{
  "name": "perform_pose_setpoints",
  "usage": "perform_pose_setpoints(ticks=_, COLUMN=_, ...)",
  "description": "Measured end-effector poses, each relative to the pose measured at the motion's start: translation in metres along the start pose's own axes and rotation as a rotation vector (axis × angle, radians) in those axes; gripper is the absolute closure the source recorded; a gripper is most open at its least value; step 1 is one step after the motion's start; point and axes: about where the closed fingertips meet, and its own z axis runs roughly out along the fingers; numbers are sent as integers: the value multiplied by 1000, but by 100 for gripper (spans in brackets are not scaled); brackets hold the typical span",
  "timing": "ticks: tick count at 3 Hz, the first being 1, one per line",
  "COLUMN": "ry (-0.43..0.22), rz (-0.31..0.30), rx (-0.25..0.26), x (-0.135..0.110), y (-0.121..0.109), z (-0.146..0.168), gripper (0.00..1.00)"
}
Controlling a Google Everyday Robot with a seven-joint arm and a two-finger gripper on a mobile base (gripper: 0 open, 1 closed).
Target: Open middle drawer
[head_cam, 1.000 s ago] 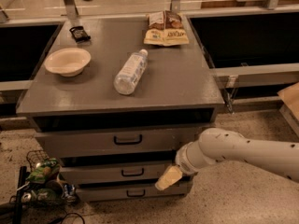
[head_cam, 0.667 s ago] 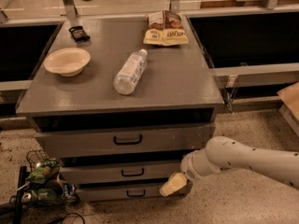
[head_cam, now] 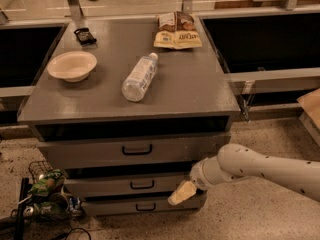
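Down on the floor at the left lies a tangle of green packets and wire (head_cam: 44, 190). On the grey table (head_cam: 192, 86) sit a cream round bowl (head_cam: 72, 65), a small black wrapped item (head_cam: 85, 35) behind it, a clear plastic bottle (head_cam: 140, 77) lying on its side, and one snack bag (head_cam: 177, 31) at the back edge. Under the tall top front, the wide grey middle drawer with the small black pull (head_cam: 100, 186) looks shut. The white arm's cream-tipped claw (head_cam: 182, 192) hangs low in front of that drawer's right end; open or closed, I cannot tell.
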Motion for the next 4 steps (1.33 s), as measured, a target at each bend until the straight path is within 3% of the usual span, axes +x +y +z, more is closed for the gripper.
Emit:
perform_pose_setpoints(ticks=2, ry=5, rz=-9, rx=-24, x=-6, y=-4, z=19, gripper=0)
perform_pose_setpoints(ticks=3, ry=36, rz=42, rx=-57, x=21, y=-6, z=34, gripper=0)
perform_pose_setpoints(ticks=4, ry=36, rz=42, rx=-57, x=21, y=-6, z=33, gripper=0)
